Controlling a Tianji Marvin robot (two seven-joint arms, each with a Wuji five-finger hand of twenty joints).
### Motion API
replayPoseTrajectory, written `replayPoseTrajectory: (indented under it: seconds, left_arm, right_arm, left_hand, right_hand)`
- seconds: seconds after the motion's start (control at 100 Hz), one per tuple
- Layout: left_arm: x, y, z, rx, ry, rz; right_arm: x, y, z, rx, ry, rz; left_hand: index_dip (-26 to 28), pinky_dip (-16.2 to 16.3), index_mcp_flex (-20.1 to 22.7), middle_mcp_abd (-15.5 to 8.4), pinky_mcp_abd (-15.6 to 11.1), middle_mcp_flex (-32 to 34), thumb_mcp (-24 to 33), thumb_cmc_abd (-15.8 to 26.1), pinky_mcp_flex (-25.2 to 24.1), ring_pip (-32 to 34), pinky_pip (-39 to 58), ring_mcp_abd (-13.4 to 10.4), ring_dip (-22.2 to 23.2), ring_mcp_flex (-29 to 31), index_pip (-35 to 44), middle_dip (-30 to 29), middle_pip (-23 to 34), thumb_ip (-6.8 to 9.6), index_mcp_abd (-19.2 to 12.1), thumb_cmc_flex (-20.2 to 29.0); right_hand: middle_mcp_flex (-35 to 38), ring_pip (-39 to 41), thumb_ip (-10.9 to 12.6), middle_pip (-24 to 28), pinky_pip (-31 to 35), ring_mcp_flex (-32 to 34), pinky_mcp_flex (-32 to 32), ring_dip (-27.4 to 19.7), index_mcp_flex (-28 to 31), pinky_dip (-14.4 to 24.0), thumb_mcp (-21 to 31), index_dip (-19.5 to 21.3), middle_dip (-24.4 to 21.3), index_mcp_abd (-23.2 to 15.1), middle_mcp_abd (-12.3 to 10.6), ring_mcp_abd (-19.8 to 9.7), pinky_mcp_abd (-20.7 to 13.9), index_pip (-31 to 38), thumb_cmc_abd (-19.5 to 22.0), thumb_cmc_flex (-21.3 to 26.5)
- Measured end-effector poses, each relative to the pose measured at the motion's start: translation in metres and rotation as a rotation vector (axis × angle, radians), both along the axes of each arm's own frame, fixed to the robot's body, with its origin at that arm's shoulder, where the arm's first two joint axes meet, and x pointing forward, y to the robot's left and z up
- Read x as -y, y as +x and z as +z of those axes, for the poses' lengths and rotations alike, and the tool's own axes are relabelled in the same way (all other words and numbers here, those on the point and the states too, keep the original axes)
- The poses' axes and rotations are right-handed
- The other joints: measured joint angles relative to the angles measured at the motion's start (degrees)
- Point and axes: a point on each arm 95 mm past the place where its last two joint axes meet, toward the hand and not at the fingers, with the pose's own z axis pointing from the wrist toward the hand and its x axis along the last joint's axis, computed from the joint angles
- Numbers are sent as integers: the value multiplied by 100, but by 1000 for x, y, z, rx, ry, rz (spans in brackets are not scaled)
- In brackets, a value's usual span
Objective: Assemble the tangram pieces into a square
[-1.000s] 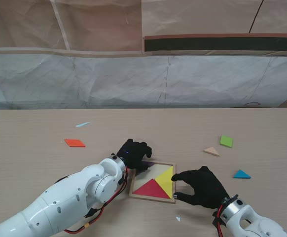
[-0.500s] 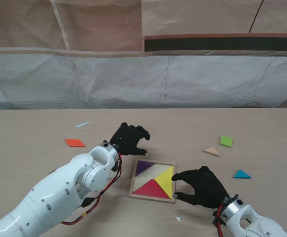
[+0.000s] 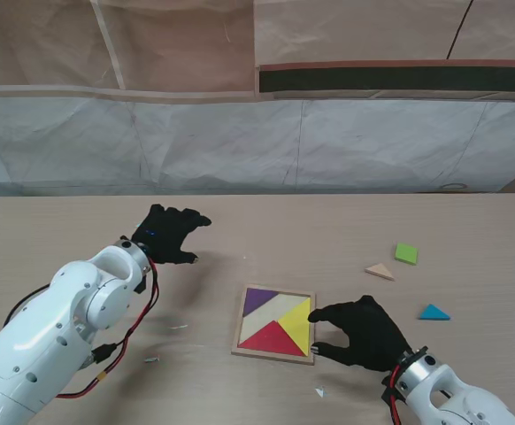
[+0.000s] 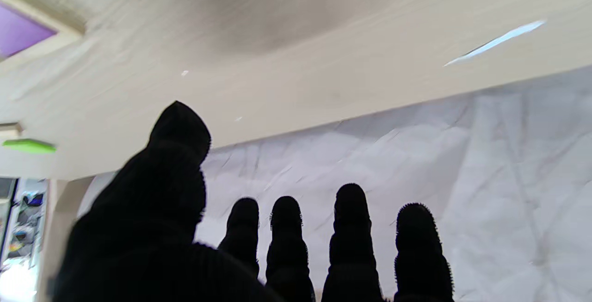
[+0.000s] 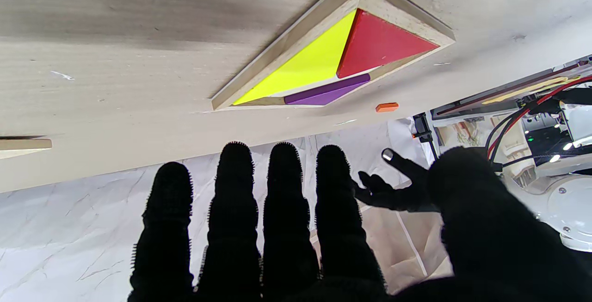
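- The left hand [image 3: 171, 234] is seen on the left of the table [image 3: 54, 239], raised over bare wood with its fingers [image 4: 350, 228] spread apart and nothing gripped.
- The orange piece is not made out in the stand's view; a small orange shape [image 5: 386, 107] is seen only from the right wrist, beyond the frame.
- The wooden frame [image 3: 275, 324] lies flat near the middle, well apart from the left hand.
- Inside the frame are seated the purple piece [image 3: 257, 299] at its far left corner, the red triangle [image 3: 271, 337] along its near edge, and the yellow triangle [image 3: 299, 323] against its right side; a pale area is left between purple and yellow.
- The right hand [image 3: 364, 335] is placed just beside the frame's right edge, fingers curled toward it but released, nothing held.
- The tan triangle [image 3: 380, 271], green square [image 3: 406, 253] and blue triangle [image 3: 434, 312] lie loose farther right.
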Motion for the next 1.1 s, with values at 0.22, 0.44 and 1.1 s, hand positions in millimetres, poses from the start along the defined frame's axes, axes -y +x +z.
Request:
replayPoseTrajectory:
  seconds: [0.22,0.44,1.1]
  left_arm:
    - [-34,12,-6,-111,76,80]
    - [-66,35,-17,-223,131,151]
    - [-115,46,-48,-325,202,284]
  right_arm:
    - [-2,1,0,0,-1,1]
    - [-3,3,-1,-8,-2,-6]
    - [0,10,-12,-49,5,-40]
  left_hand:
    - [63,-260,-87,-118,-15,-162,297,-7,0,-269,-390,-187,-30,-272,-1461,-44,-841,74,-214,1]
    - [305,-464,-88,-184,-284,-220,530,-8,6,-526,-839,-541,-181,-433,-1656,104,-1009,74,-331,1]
    - [221,-281,-85,-265,-650,-88,1124,-287,80,-501,-426,-759,-300,-128,494,128,129,74,76,-9]
  right_hand:
    - [0,0,0,0,0,0,0,0,0,0,0,0,0,0,0,0,0,0,0,0]
    - [0,-1,0,0,0,0,0,0,0,0,0,0,0,0,0,0,0,0,0,0]
    - [0,-1,0,0,0,0,-2,0,0,0,0,0,0,0,0,0,0,0,0,0]
